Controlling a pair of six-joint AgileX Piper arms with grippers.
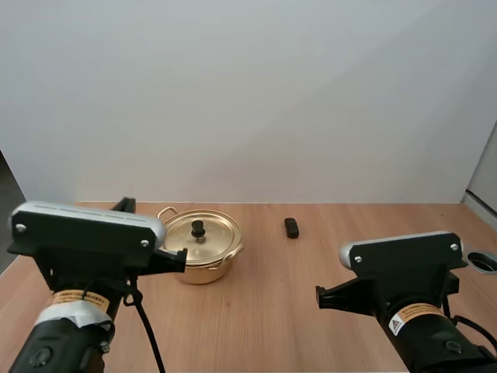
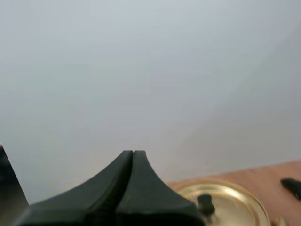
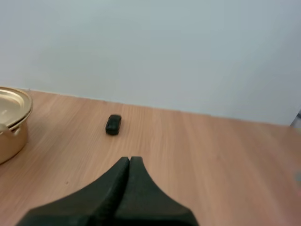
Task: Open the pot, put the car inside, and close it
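Observation:
A gold pot (image 1: 203, 250) stands on the wooden table left of centre, its lid (image 1: 203, 233) on and a black knob (image 1: 198, 228) on top. A small black car (image 1: 291, 227) lies on the table to its right, nearer the back wall. In the left wrist view my left gripper (image 2: 133, 153) is shut on nothing, its fingers one dark wedge, with the pot's lid (image 2: 228, 202) just beyond and the car (image 2: 292, 186) farther off. My right gripper (image 3: 129, 160) is shut too, empty, with the car (image 3: 113, 124) ahead on the table and the pot (image 3: 11, 120) off to one side.
The wooden table (image 1: 311, 287) runs back to a plain white wall. A round grey fitting (image 1: 483, 261) sits at the table's right edge. Open tabletop lies between the pot and the car and in front of both.

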